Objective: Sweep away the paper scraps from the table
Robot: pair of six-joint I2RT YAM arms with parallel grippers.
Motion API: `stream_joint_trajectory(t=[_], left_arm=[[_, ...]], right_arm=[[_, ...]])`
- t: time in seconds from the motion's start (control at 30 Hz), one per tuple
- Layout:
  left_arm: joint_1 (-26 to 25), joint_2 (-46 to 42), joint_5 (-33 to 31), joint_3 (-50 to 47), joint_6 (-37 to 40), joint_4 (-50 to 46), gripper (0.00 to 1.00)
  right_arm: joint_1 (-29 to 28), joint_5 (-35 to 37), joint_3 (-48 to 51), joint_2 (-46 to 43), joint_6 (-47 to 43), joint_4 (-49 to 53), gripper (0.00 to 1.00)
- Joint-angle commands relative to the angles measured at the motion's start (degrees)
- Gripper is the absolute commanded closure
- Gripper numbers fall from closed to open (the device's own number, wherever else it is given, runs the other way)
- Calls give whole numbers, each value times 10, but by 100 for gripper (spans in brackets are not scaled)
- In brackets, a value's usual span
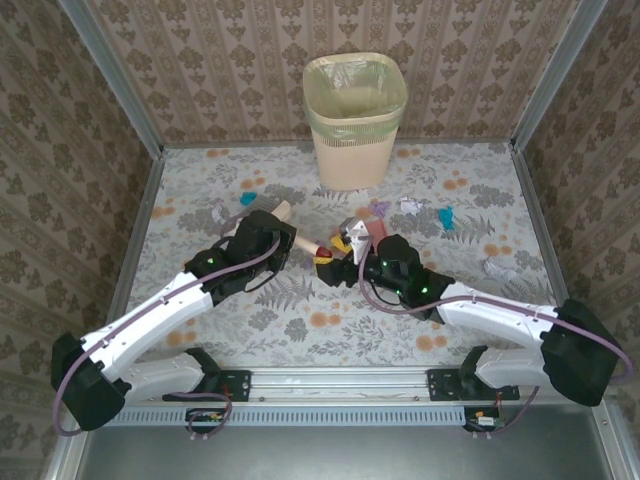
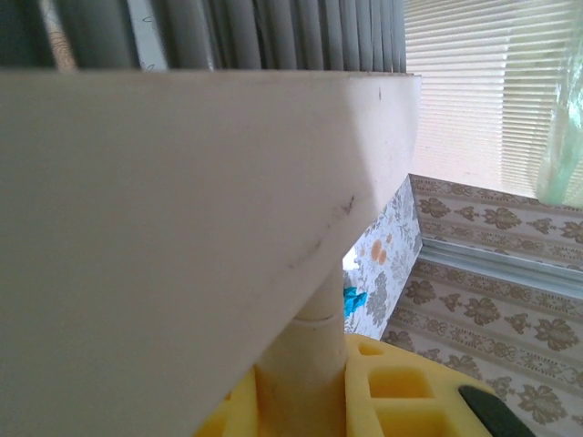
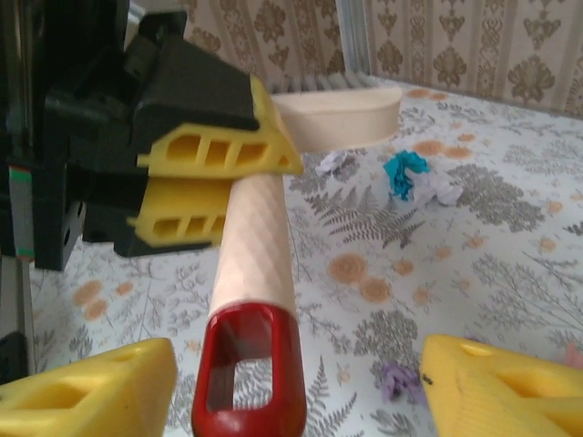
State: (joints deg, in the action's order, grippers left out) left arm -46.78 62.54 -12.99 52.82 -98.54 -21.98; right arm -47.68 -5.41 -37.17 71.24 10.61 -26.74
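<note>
My left gripper (image 1: 283, 243) is shut on the cream handle of a brush (image 1: 305, 245), whose pale head (image 2: 164, 237) looms large in the left wrist view. The handle's red looped end (image 3: 248, 373) lies between the yellow fingers of my open right gripper (image 3: 291, 391), touching neither. In the right wrist view the left gripper (image 3: 219, 187) clamps the handle from the left. Paper scraps lie on the table (image 1: 300, 320): teal ones (image 1: 247, 198) (image 1: 446, 217), white ones (image 1: 410, 205) (image 1: 497, 268), a lilac one (image 1: 378, 208). A purple scrap (image 3: 393, 378) sits by my right finger.
A beige bin with a green liner (image 1: 355, 120) stands at the back centre. A pink object (image 1: 358, 232), perhaps the dustpan, lies just behind the right gripper (image 1: 335, 252). Brown patterned walls and aluminium rails enclose the table.
</note>
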Motion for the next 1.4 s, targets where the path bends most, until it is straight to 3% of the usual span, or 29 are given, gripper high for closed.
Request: stream_joint_trajectory(t=[0.0,0.37,0.83,1.07,1.37], left_arm=[[3,-14,-5,-5,-34,-15,100],[4,-27,-12,-24,-52,-5,100],[5,-28,-5,-38,-52,17,100],[8,-29,0,-38,-50,21,100],[9,-25,10,-42,-51,32,100]], right_arm=[[-4,-22,-7,26,-9,-85,32],[-4,-25,-2,73,-1,-152,47],[-3,-35,-17,80,-9,-115,51],[0,-55,-16,81,-12,-108,46],[3,-56,-18,81,-7,-108,55]])
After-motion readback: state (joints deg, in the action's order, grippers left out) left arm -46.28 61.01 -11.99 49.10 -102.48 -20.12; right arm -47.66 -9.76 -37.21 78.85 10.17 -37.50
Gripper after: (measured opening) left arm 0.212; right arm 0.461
